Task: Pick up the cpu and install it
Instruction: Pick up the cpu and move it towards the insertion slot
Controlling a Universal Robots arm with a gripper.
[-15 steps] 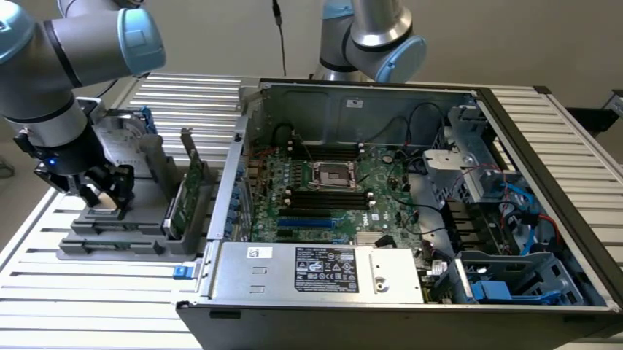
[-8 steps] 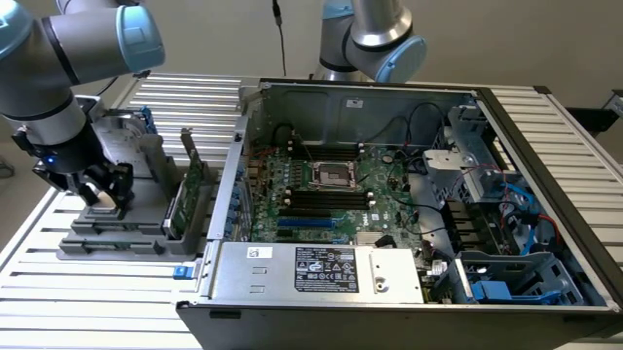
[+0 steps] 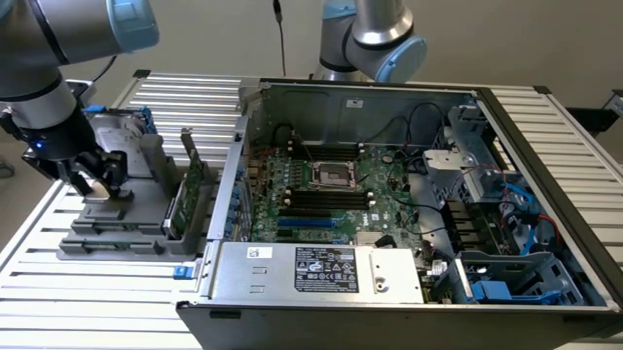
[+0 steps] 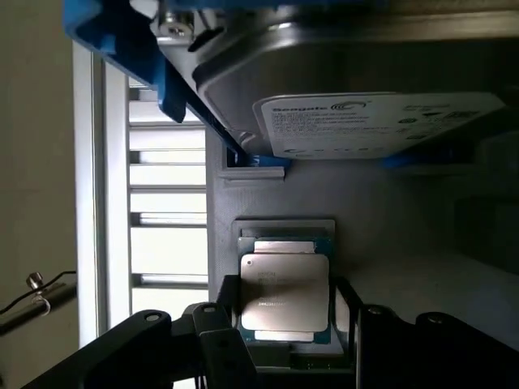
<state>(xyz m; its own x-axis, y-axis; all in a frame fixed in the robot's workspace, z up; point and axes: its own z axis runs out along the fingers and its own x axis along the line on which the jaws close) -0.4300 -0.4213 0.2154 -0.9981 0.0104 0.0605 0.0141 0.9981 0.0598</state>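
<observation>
There is one cpu [image 4: 284, 292], one grey holder [image 3: 127, 226] at the left of the exterior view, and one hard drive [image 4: 381, 113] with one blue bracket [image 4: 113, 40]. One slatted surface [image 3: 87, 292] carries one open computer case [image 3: 351, 106] at the centre and right of the frame. The case contains one motherboard [image 3: 389, 211], one dark socket frame [image 3: 331, 175] and one labelled power supply box [image 3: 389, 281].

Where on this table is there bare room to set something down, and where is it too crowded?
Bare table slats lie in front of the grey parts holder, to the exterior view's left of the computer case, and behind the holder. Crowded: the holder, where the claw grips the cpu near the hard drive, and the case's inside.
</observation>
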